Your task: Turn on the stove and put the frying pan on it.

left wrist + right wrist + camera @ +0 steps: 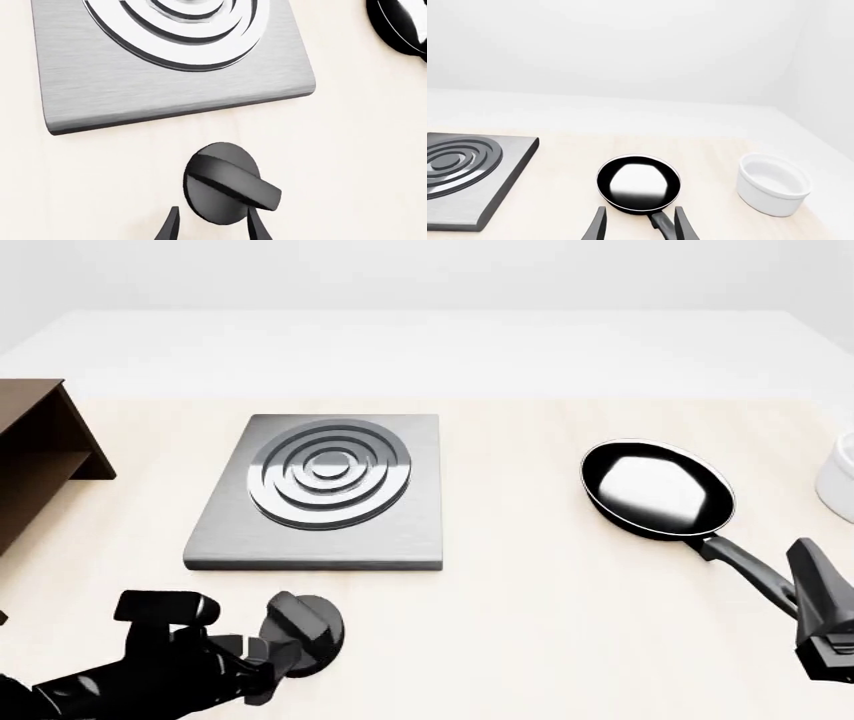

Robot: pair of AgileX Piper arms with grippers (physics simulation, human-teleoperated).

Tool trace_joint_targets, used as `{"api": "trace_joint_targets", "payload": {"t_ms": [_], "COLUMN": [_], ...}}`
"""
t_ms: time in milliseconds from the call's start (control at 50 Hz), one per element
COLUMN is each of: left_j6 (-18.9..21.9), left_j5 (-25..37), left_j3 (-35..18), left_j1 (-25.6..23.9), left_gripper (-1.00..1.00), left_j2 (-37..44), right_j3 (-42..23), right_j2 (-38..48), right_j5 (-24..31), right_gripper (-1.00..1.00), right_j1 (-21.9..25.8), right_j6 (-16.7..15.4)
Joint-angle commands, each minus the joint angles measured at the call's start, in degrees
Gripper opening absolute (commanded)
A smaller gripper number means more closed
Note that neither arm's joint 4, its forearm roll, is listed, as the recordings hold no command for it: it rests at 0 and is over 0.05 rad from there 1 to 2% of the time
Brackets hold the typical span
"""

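Note:
The stove (320,490) is a flat grey slab with concentric rings, left of centre. In front of it lies its black oval knob (307,628), ridge slanted. My left gripper (274,660) is open at the knob, and in the left wrist view its fingertips (170,225) flank the knob's (223,182) near edge. To the right sits the frying pan (658,488), with its long handle (747,565) pointing toward my right gripper (807,575). That gripper (640,227) is open, its fingers on either side of the handle's (660,220) end without closing on it.
A brown wooden shelf (40,455) stands at the left edge. Beside the pan, a white cup (772,183) sits at the far right (841,475). Bare table lies between stove and pan.

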Motion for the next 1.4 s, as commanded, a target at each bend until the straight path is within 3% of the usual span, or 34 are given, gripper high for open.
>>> {"api": "trace_joint_targets", "payload": {"t_ms": [20, 60, 140, 200, 220, 260, 320, 440, 460, 500, 520, 560, 580, 600, 620, 640, 660, 720, 760, 860, 880, 920, 940, 960, 980, 1020, 1060, 1140, 1180, 1280, 1360, 1400], "left_j6": [-13.0, -14.8, -13.9, -9.7, -10.1, -7.3, -6.4, -5.9, -4.9, -7.2, -5.6, -4.1, -5.5, -0.3, -0.3, 6.8, 10.0, 14.7, 22.4, 27.6, 32.1, 29.9, 31.3, 32.9, 32.9, 28.0, 28.8, 27.9, 27.8, 28.3, 27.4, 27.5], "left_j5": [-10.4, -13.9, -10.0, -4.1, -4.0, 2.9, 16.0, 28.4, 31.5, 38.6, 46.2, 52.7, 55.0, 54.6, 54.7, 57.3, 56.4, 51.8, 46.2, 37.4, 33.6, 31.8, 29.1, 27.5, 27.5, 31.0, 30.5, 29.9, 30.5, 30.6, 31.0, 31.1], "left_j3": [1.1, 2.3, 2.7, 2.9, 3.2, 3.1, 2.0, 0.3, -0.3, -1.9, -5.7, -9.8, -10.6, -12.5, -12.5, -15.7, -16.0, -13.2, -11.2, -5.6, -2.3, 0.8, 2.9, 3.3, 3.3, 3.4, 3.4, 3.1, 2.9, 2.8, 2.3, 2.6], "left_j1": [-8.9, -9.9, -10.7, -9.2, -9.6, -8.2, -8.7, -10.1, -9.2, -9.0, -7.2, -3.6, -1.5, 4.4, 4.4, 10.0, 11.8, 17.9, 23.8, 27.5, 29.4, 29.9, 31.4, 31.8, 31.8, 32.0, 31.6, 31.2, 31.6, 31.4, 31.8, 32.0], "left_gripper": [1.00, 1.00, 1.00, 1.00, 1.00, 1.00, 1.00, 1.00, 1.00, 1.00, 1.00, 1.00, 1.00, 1.00, 1.00, 1.00, 1.00, 1.00, 1.00, 1.00, 1.00, 1.00, 1.00, 1.00, 1.00, 1.00, 1.00, 1.00, 1.00, 1.00, 1.00, 1.00], "left_j2": [6.8, 9.0, 4.5, -0.7, -0.8, -7.5, -21.1, -32.9, -36.3, -46.4, -57.0, -66.8, -71.8, -72.5, -72.5, -77.6, -77.8, -77.7, -77.8, -77.8, -77.8, -77.8, -77.8, -77.8, -77.8, -77.6, -77.4, -77.8, -77.8, -77.8, -77.8, -77.8], "right_j3": [0.0, 0.0, 0.0, 0.0, 0.0, 0.0, 0.0, 0.0, 0.0, 0.0, -0.1, -0.9, -1.2, -2.3, -2.3, -5.0, -6.9, -12.3, -15.6, -23.2, -25.4, -28.1, -30.1, -31.0, -31.0, -32.2, -32.2, -34.1, -33.4, -32.6, -30.0, -29.3], "right_j2": [-0.4, -0.3, 0.4, 0.4, 0.5, 0.6, 0.0, 0.5, 0.8, 0.9, 0.8, -0.7, -0.7, -0.5, -0.5, -0.2, -0.3, 2.7, 3.5, 8.8, 10.4, 12.1, 17.1, 20.3, 20.3, 28.1, 30.7, 38.3, 40.8, 46.2, 50.6, 50.1], "right_j5": [0.4, 0.3, -0.2, -0.1, -0.2, -0.2, 0.3, 0.0, -0.2, -0.3, -0.3, 0.8, 1.3, 2.5, 2.5, 5.1, 6.7, 8.9, 11.1, 14.5, 16.2, 18.0, 19.5, 20.3, 20.3, 19.5, 18.4, 17.2, 15.6, 12.4, 7.6, 7.7], "right_gripper": [1.00, 1.00, 1.00, 1.00, 1.00, 1.00, 1.00, 1.00, 1.00, 1.00, 1.00, 1.00, 1.00, 1.00, 1.00, 1.00, 1.00, 1.00, 1.00, 1.00, 1.00, 1.00, 1.00, 1.00, 1.00, 1.00, 1.00, 1.00, 1.00, 1.00, 1.00, 1.00], "right_j1": [-0.2, -0.2, -0.2, -0.2, -0.2, -0.3, 0.0, 0.0, -0.1, -0.4, -0.5, -1.2, -0.9, -1.3, -1.3, -1.6, -1.6, -1.0, -0.6, 1.5, 2.3, 2.9, 3.5, 6.5, 6.5, 7.0, 5.2, 3.2, 0.7, -0.1, -3.2, -3.3], "right_j6": [-0.2, -0.3, -0.4, -0.3, -0.3, -0.2, 0.0, 0.1, 0.2, 0.5, 0.4, 0.2, 0.3, 0.0, 0.0, 0.4, 1.1, 0.8, 0.1, -1.9, -3.3, -5.5, -7.1, -5.7, -5.7, -9.2, -14.9, -16.6, -19.3, -19.1, -21.7, -22.0]}}
